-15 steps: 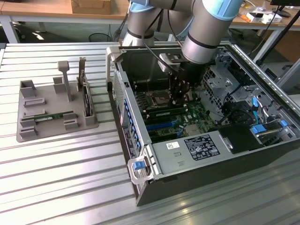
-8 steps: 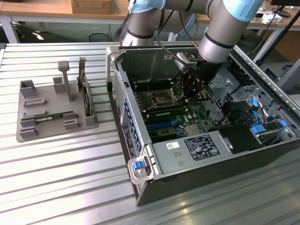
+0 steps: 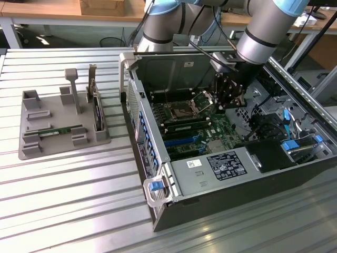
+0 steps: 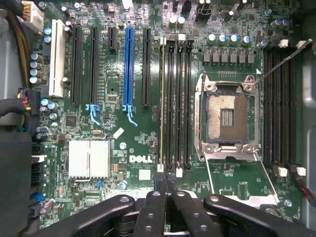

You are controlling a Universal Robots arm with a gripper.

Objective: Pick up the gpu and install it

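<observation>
The gripper [image 4: 168, 190] hung closed and empty inside the computer case [image 3: 158, 174], its fingertips partly hidden. The gpu [image 3: 62, 130] lay far off, in the gray tray [image 3: 31, 150] on the worktop [image 3: 68, 200].

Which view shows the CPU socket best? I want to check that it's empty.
The wrist view: it looks straight down on the open CPU socket, showing its bare contact field. In the exterior view the socket appears at a slant, beside the gripper.

Ribbed metal table [image 3: 68, 200], grey parts holder [image 3: 31, 145] on it, open computer case [image 3: 210, 195] beside it
</observation>
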